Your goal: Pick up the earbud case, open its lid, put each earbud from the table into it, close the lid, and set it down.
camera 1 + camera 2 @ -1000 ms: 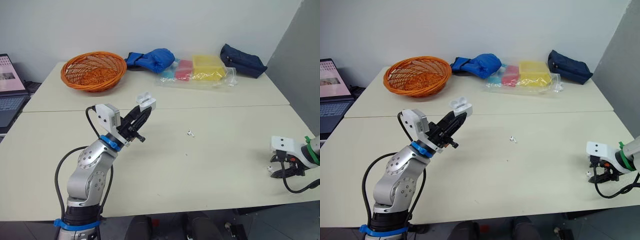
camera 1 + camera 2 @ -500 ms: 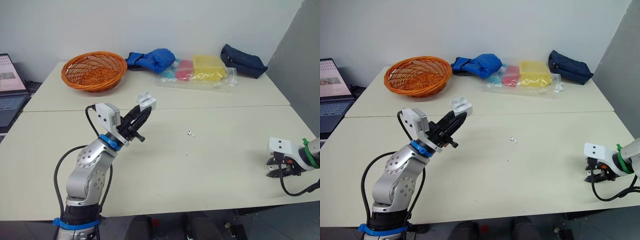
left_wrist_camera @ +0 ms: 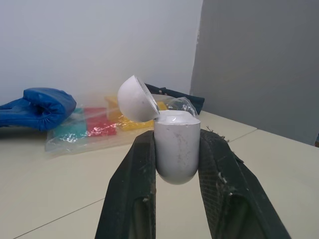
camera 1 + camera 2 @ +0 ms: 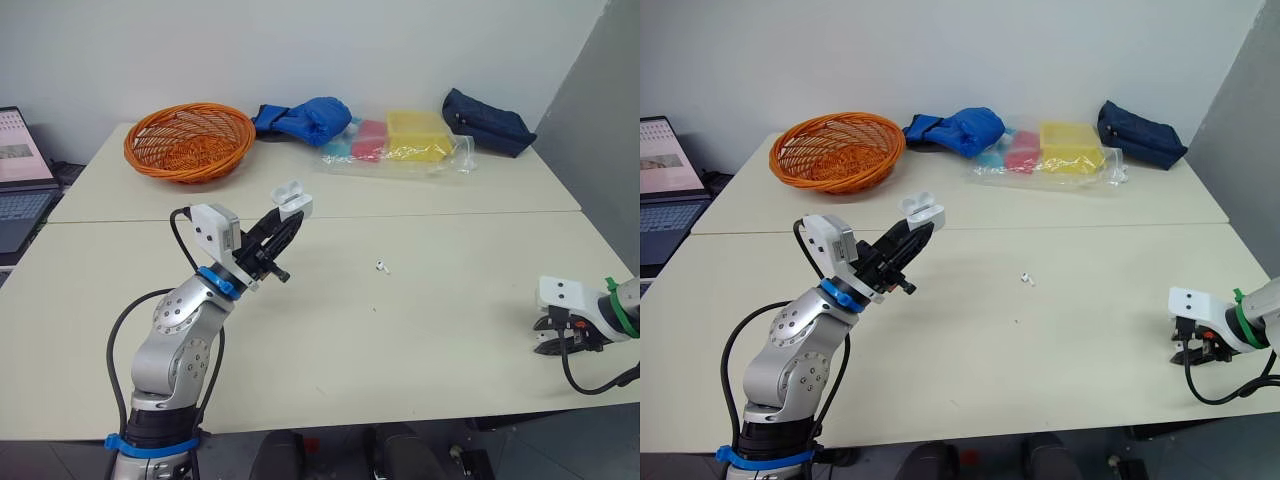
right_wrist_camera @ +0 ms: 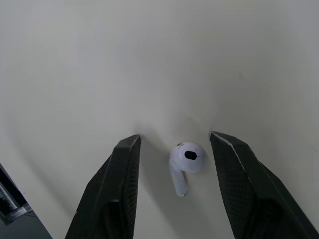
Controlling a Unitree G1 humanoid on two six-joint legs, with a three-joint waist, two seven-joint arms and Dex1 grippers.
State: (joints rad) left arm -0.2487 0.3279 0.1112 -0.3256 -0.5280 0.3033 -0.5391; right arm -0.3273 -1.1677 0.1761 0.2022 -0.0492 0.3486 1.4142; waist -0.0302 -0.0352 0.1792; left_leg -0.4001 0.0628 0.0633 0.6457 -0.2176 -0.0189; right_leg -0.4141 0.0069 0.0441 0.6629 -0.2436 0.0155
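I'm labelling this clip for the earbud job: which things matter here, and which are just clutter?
Job: earbud case, lid open, held in the left gripper; one earbud on the table between the fingers of the open right gripper; second earbud mid-table.
Lying about: orange basket, blue padded item, plastic bag of coloured boxes, dark blue pouch, laptop.

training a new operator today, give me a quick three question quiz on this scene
1. True or false: the earbud case held by the left end effector has its lid open.
2. What lies inside the open right end effector? A) an earbud B) the basket C) nothing
3. Fill in: the second earbud lies on the ___.
Key: 1 true; 2 A; 3 table
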